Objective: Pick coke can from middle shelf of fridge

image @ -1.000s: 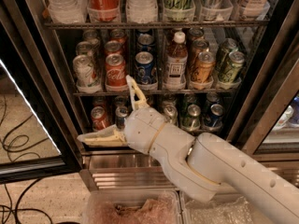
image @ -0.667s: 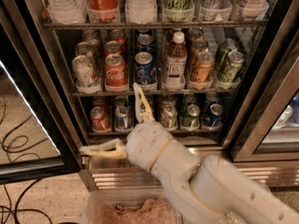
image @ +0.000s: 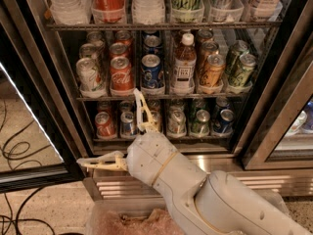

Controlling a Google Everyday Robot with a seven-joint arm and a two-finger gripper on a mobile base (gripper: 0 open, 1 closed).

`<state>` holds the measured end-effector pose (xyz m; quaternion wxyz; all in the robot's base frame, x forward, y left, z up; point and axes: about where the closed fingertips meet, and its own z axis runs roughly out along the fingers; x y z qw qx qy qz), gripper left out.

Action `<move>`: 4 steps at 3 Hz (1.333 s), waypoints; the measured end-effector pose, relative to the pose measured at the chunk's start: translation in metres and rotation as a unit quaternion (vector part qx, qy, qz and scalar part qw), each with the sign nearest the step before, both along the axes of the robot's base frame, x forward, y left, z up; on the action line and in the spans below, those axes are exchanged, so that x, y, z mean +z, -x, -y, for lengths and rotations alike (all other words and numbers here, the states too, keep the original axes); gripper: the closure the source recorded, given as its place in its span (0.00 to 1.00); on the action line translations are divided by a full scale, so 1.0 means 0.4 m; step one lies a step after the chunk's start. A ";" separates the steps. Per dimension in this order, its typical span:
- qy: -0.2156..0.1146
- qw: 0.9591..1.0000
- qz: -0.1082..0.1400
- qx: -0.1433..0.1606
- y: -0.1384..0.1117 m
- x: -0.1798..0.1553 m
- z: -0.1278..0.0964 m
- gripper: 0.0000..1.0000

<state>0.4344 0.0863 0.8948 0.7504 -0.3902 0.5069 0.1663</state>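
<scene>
- The fridge (image: 274,87) stands open beyond the fingers, and its racks sit in the frame where they sat a second ago. The base has therefore held still, and only the arm has moved.
- The arm (image: 230,204) has swung lower and leftward. Its wrist now covers the fridge's steel base rather than the bottom rack.
- The middle shelf (image: 195,97) runs just below the upper fingertip. A second ago that tip reached higher over the shelf's front edge.
- The gripper (image: 108,127) has sunk slightly and hangs in front of the lowest cans, short of the shelf it needs.
- The coke can (image: 121,72) stands untouched at the front of its lane, above the upper fingertip and a little to its left. A blue can (image: 152,71) is directly on its right.
- The fingers (image: 143,112) are spread wide and hold nothing, as before, with one pointing up and the other out to the left.
- In my judgement the gripper must rise and reach inward before any grasp is possible.
</scene>
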 end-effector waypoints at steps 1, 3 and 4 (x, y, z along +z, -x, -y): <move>-0.003 0.999 -0.010 -0.033 -0.043 0.001 0.021 0.00; 0.012 0.997 -0.024 -0.066 -0.075 -0.028 0.046 0.00; 0.019 0.995 -0.029 -0.097 -0.118 -0.035 0.062 0.00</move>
